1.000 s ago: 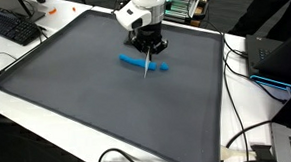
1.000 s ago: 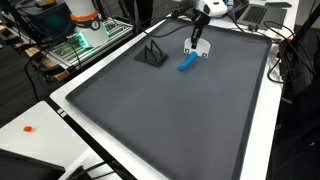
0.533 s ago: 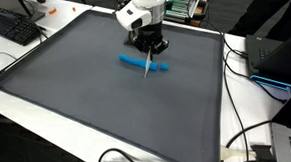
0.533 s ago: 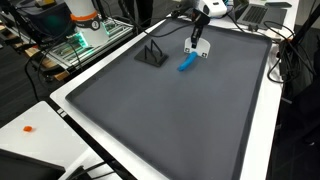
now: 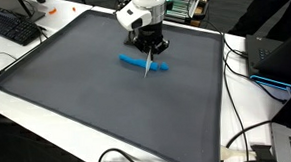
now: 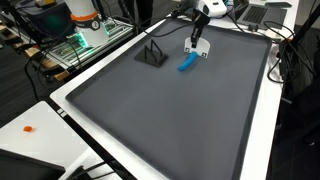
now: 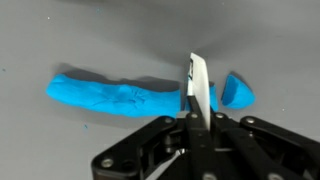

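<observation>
In the wrist view, the blue dough roll (image 7: 115, 95) lies on the grey mat (image 7: 60, 40), running from the left side of the picture toward the middle. Just right of it a thin white blade (image 7: 198, 85) stands upright with its edge down, set across the roll's right end. It probably touches the dough, but the line of contact is hidden behind the blade itself. Further right lies a small blue piece (image 7: 238, 90), apart from the roll with the blade between them, which fits a crosswise slice.

The gripper (image 7: 192, 122) has its fingers pressed together on the blade's upper end, pinching it flat, likely so it cannot twist. The gripper's body is cut off by the bottom edge.

In an exterior view a black stand (image 6: 152, 55) sits on the mat left of the roll, well apart. There the small piece is hidden behind the blade.
</observation>
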Robot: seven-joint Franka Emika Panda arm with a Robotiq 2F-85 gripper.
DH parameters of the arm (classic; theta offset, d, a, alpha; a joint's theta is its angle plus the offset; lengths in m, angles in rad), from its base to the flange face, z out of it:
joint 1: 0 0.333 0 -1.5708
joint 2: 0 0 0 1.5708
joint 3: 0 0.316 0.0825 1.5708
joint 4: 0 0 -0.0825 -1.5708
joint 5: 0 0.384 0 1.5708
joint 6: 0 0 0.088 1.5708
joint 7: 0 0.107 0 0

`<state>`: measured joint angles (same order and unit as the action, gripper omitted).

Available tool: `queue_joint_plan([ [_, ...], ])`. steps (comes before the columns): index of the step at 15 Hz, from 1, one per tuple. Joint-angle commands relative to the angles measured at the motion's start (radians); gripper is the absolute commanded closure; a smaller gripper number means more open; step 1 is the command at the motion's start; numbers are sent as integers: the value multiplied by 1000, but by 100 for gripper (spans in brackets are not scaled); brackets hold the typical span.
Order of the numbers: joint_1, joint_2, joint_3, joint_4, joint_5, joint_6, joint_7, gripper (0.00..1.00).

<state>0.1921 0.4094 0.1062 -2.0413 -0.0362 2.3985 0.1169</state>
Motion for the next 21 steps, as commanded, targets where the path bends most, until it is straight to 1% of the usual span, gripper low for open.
queue_joint_plan([
  [1, -2, -14, 7, -24, 18, -23, 9, 99],
  [11, -6, -53, 0, -20, 10, -51, 11, 99],
  [21, -25, -97, -29, -12, -11, -59, 12, 99],
])
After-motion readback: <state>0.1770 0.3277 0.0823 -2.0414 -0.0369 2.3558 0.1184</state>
